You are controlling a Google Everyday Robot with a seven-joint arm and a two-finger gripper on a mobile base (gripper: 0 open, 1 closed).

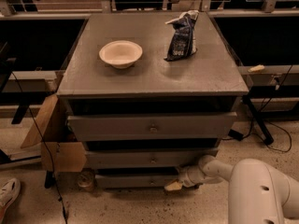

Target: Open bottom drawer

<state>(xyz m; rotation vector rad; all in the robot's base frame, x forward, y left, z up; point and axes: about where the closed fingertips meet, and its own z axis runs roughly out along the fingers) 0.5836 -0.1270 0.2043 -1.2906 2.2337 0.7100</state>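
Camera view: we see the pincer (174, 185) low against the bottom drawer (135, 181), right of centre; can't tell its grip.

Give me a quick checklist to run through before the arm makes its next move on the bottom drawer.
1. Claw down at the bottom drawer level: ok.
2. Claw centred on the knob: not ok, it sits to the knob's right.
3. Bottom drawer pulled out: not ok, its front sits behind the middle drawer.
4. Bowl and bag back from the top's front edge: ok.
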